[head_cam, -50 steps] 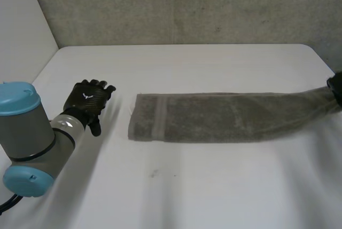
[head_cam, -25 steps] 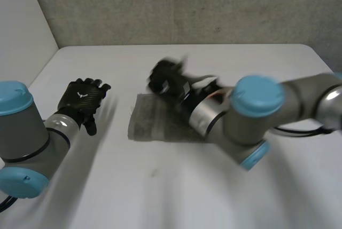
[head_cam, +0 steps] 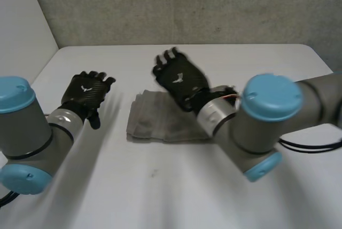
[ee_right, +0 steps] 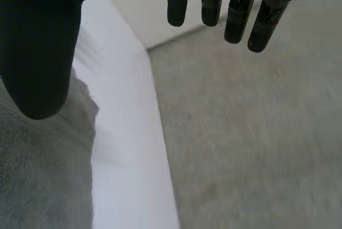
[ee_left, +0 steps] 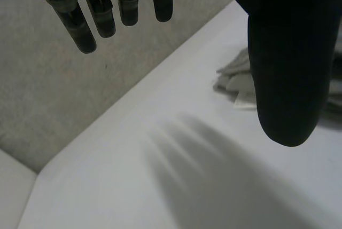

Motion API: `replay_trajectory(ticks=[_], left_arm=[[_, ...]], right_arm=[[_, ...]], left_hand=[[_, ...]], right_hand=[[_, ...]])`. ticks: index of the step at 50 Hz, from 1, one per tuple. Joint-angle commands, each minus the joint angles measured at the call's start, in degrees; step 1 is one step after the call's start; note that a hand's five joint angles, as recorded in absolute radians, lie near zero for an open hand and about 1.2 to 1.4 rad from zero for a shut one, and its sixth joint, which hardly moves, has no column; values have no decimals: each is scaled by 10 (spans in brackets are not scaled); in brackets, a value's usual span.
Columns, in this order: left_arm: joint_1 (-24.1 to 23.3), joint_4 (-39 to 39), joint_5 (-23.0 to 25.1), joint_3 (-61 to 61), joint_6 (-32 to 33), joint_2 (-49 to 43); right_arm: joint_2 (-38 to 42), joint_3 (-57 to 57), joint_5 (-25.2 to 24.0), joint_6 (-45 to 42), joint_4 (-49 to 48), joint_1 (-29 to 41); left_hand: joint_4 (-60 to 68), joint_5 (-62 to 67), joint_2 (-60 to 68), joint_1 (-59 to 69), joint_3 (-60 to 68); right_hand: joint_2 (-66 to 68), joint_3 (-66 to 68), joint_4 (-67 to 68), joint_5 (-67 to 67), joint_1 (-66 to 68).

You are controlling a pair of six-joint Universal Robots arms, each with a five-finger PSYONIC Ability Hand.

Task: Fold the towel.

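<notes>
The towel [head_cam: 155, 123] lies folded into a short grey bundle on the white tabletop [head_cam: 160, 186], its layers stacked with slightly uneven edges. The right hand [head_cam: 179, 79] hangs over the towel's far edge, palm down. Its fingers [ee_right: 235, 11] are straight and spread, grasping nothing, with the towel [ee_right: 43, 175] under the thumb. The left hand [head_cam: 85, 95] is off the towel's left end, apart from it and above bare tabletop. Its fingers [ee_left: 80, 26] are likewise released and straight, and a corner of the towel [ee_left: 235, 79] shows beside its thumb.
</notes>
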Motion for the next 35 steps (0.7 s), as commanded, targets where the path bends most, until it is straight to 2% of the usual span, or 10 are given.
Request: replay_trajectory(ticks=[1,6,12,22,23,24,25,26,27,35], left_arm=[[-52,5,0,25,-2,-3],[-95,14,-2,55,-34,-22],[-109,16,-2,74,-56,-32],[-109,16,-5,77,-64,-46],[-109,16,-5,77,-64,-46],[-109,16,-6,74,-64,-45],[-109,16,-6,74,-64,-45],[-109,15,-6,73,-64,-45],[-108,14,-7,70,-64,-44],[-96,12,-7,48,-64,-31]], right_arm=[[-66,78,10,149,49,-72],[-65,115,11,232,134,-138],[-56,139,3,273,152,-178],[-16,147,1,283,141,-206],[-15,147,1,283,141,-206],[-11,147,6,283,135,-206],[-11,147,6,283,135,-206],[-10,149,8,283,125,-208],[-12,151,12,280,112,-211],[-58,135,70,236,71,-208]], left_hand=[[3,-16,6,0,5],[3,-16,6,0,5],[3,-16,6,0,5],[3,-16,6,0,5],[3,-16,6,0,5],[3,-16,6,0,5],[3,-16,6,0,5],[3,-16,6,0,5],[3,-16,6,0,5],[3,-16,6,0,5]], right_hand=[[-28,-23,-33,-33,-18],[-28,-23,-33,-33,-18],[-10,-5,-16,-15,0],[344,349,339,339,354],[345,350,339,340,355],[465,470,459,460,475],[466,471,461,461,476],[611,616,605,606,621],[672,677,666,667,682],[672,677,667,667,682]])
